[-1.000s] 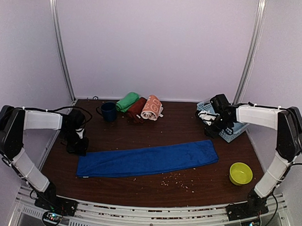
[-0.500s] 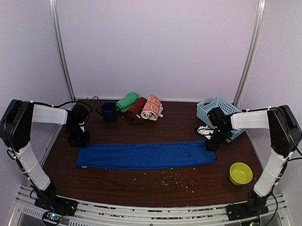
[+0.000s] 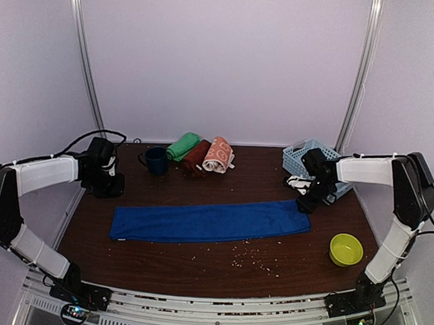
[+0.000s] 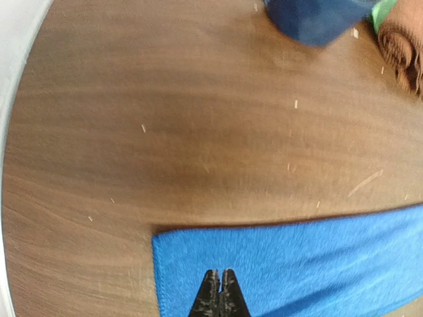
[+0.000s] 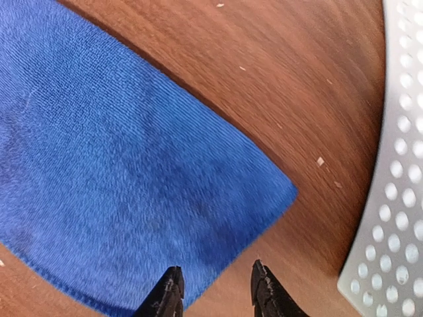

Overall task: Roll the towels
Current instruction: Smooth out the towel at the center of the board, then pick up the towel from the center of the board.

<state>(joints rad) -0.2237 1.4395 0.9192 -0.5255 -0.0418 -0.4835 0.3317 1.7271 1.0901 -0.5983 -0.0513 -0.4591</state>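
The royal blue cloth towel (image 3: 211,223) lies unrolled as a long flat strip running left to right across the middle of the dark wooden table (image 3: 163,264). The green rolled towel (image 3: 183,146), the dark maroon rolled towel (image 3: 196,157) and the orange rolled towel with white bunny print (image 3: 219,154) sit side by side at the far edge, just right of the navy mug (image 3: 157,160).

The right gripper (image 5: 215,290) hangs over the strip's right end with its fingers spread and nothing between them. The pale blue perforated plastic basket (image 3: 311,150) stands just beside it. The left gripper (image 4: 220,295) is near the strip's far-left corner, its fingers pinched together on nothing.

The likeliest fault is a skewed start. If the right gripper catches only the pointed corner beneath it rather than the whole short edge, the roll would probably wind into a cone. Nothing pins the left end, so the soft strip may slide over the smooth wood instead of curling. A wide swing of the right wrist could knock the basket. The pale crumbs (image 3: 253,258) scattered just near of the strip could be swept into the roll if the cloth drifts towards them.
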